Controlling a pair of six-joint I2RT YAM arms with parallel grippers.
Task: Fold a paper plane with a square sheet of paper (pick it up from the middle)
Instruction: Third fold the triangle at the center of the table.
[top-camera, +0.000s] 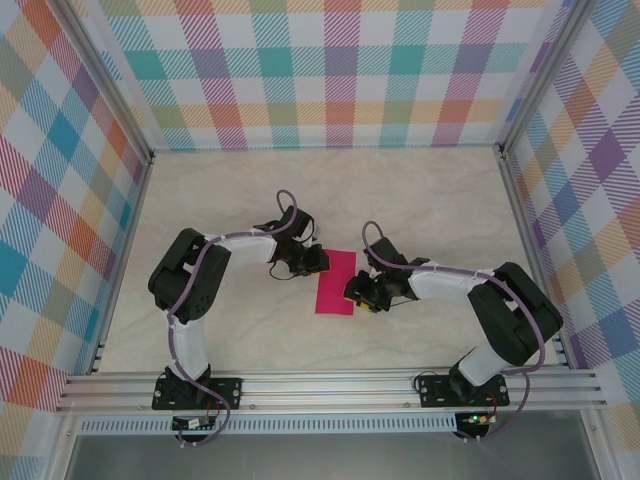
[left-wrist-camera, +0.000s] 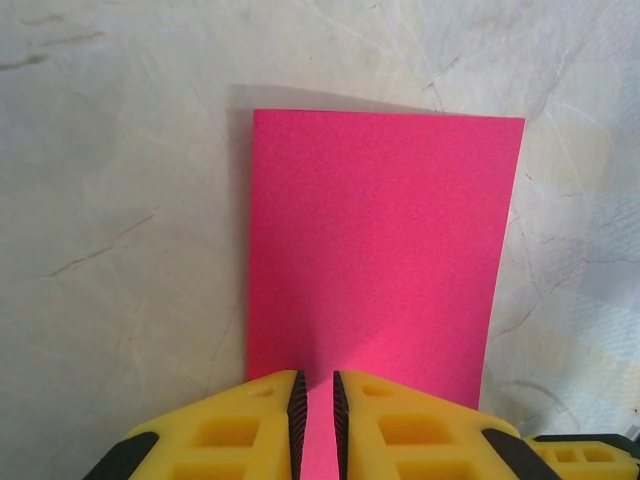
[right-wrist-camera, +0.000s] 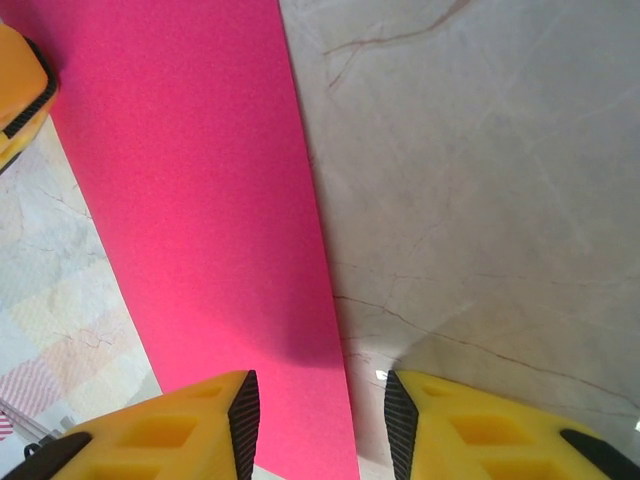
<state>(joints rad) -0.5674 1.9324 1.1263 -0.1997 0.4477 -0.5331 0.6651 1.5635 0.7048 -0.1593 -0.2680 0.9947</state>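
Two arms work a pink sheet on the marble-look worktop (top-camera: 420, 190). The left arm (top-camera: 200, 270) reaches in at the paper's (top-camera: 335, 283) far left edge, the right arm (top-camera: 470, 285) at its near right edge. The paper lies between them at mid-worktop. It shows as an upright rectangle narrower than a square, so the first fold down the centre appears to be made.

The left jaws are pressed almost together on the paper's edge, with only a sliver of pink between the pads. The right jaws stand apart, and the paper's long right edge runs between them unclamped.

The step in hand looks like setting that centre crease, or readying a corner fold for the nose. The next move likely calls for the right jaws to close on or press along that edge while the left jaws open.

Both wrist views hide part of the paper under the jaws. Whether the sheet is doubled, and whether it lies flat or is lifted slightly, cannot be told. No crease line can be made out.
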